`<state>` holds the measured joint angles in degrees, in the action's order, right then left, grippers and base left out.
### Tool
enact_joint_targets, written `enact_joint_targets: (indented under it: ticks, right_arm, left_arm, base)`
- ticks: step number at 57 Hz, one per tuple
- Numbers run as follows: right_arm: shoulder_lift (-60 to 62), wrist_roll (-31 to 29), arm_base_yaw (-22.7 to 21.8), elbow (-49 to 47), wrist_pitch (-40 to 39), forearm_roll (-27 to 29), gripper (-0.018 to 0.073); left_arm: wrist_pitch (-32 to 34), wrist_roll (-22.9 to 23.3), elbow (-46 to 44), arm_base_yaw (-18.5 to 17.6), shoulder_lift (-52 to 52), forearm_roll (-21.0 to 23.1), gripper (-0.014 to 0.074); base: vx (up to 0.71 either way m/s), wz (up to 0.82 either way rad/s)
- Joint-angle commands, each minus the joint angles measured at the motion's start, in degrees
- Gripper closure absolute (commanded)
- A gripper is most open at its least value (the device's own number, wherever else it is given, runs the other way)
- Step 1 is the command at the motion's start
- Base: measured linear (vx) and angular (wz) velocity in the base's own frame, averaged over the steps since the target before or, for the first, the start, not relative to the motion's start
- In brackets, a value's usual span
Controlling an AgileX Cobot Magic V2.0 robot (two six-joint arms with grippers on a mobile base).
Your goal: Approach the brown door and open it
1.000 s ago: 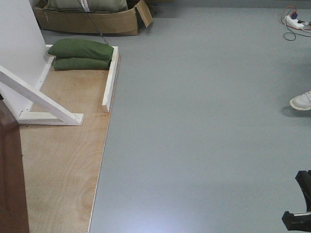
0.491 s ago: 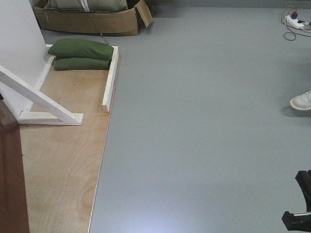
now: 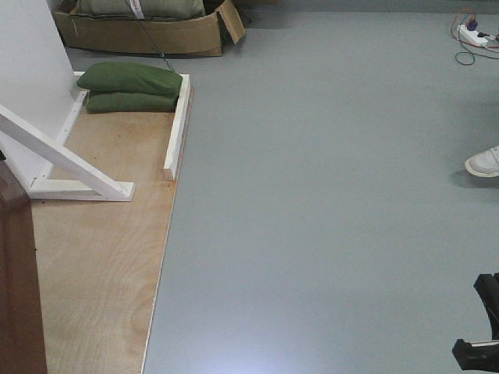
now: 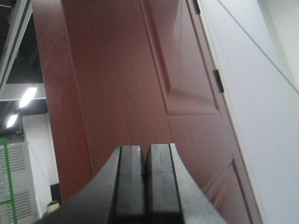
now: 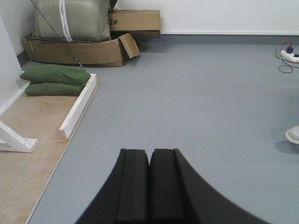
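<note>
The brown door (image 4: pixel 126 88) fills the left wrist view, glossy reddish-brown with recessed panel moulding, seen from below; its handle is out of view. A black hinge (image 4: pixel 217 87) sits on its right edge against a white wall. My left gripper (image 4: pixel 145 151) points up at the door, jaws shut with nothing between them. In the front view only a strip of the brown door (image 3: pixel 17 280) shows at the lower left edge. My right gripper (image 5: pixel 149 155) is shut and empty, hovering over the grey floor (image 5: pixel 196 102). A dark part of the right arm (image 3: pixel 482 327) shows at the lower right in the front view.
A plywood base (image 3: pixel 101 257) carries a white panel with diagonal white braces (image 3: pixel 62 160) and two green sandbags (image 3: pixel 129 86). Cardboard boxes (image 3: pixel 148 31) stand behind. A power strip with cables (image 3: pixel 475 35) and a person's white shoe (image 3: pixel 485 162) lie at the right.
The door strip at the lower left of the front view has shifted very slightly. Everything else holds still.
</note>
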<state>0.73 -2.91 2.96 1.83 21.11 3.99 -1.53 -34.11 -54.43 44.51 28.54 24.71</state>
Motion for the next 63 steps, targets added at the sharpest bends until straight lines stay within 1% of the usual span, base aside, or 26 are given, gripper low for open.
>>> enact_joint_targets:
  ticks: [1, 6, 9, 14, 16, 22, 25, 32, 41, 52, 56, 63]
  right_arm:
    - [0.3, -0.4, 0.1, 0.2, -4.5, -0.2, 0.0559]
    - [0.3, -0.4, 0.1, 0.2, -4.5, -0.2, 0.0559]
    - [0.3, -0.4, 0.1, 0.2, -4.5, -0.2, 0.0559]
    - [0.3, -0.4, 0.1, 0.2, -4.5, -0.2, 0.0559]
    - [0.3, -0.4, 0.1, 0.2, -4.5, -0.2, 0.0559]
    - [0.3, -0.4, 0.1, 0.2, -4.5, -0.2, 0.0559]
    - [0.3, -0.4, 0.1, 0.2, -4.5, -0.2, 0.0559]
    - [0.3, -0.4, 0.1, 0.2, -4.5, -0.2, 0.0559]
    - [0.3, -0.4, 0.1, 0.2, -4.5, -0.2, 0.0559]
    - [0.3, -0.4, 0.1, 0.2, -4.5, -0.2, 0.0559]
    - [0.3, -0.4, 0.1, 0.2, -4.5, -0.2, 0.0559]
    - [0.3, -0.4, 0.1, 0.2, -4.5, -0.2, 0.0559]
  left_arm:
    - [2.3, 0.3, -1.6, 1.3, 1.2, 0.1, 0.0530]
    - [1.5, 0.3, -1.6, 2.0, 1.8, -0.3, 0.0530]
    - [1.5, 0.3, -1.6, 2.6, 2.1, -1.6, 0.0530]
    - [3.6, 0.3, -1.6, 3.4, 2.6, -3.8, 0.0530]
    - [5.7, 0.3, -1.6, 3.7, 2.7, -4.3, 0.0530]
    - [10.4, 0.5, -1.6, 4.2, 3.1, -4.1, 0.0530]
    - [11.8, 0.9, -1.7, 4.2, 3.4, -3.7, 0.0530]
    - [13.1, 0.9, -1.7, 4.2, 5.0, -0.9, 0.0530]
    - [15.2, 0.9, -1.7, 4.2, 6.8, -0.7, 0.0530]
    - [21.8, 0.7, -1.7, 4.2, 8.1, -0.7, 0.0530]
    - [24.5, -0.1, -1.7, 4.2, 8.3, -0.7, 0.0530]
    - [27.3, -3.9, -1.7, 4.2, 8.8, -0.6, 0.0530]
  base:
    - [0.00, 0.00]
    - [0.00, 0.00]
    - [0.00, 0.00]
    - [0.00, 0.00]
    - [0.00, 0.00]
    - [0.00, 0.00]
    - [0.00, 0.00]
    - [0.00, 0.00]
    - [0.00, 0.00]
    - [0.00, 0.00]
    - [0.00, 0.00]
    - [0.00, 0.00]
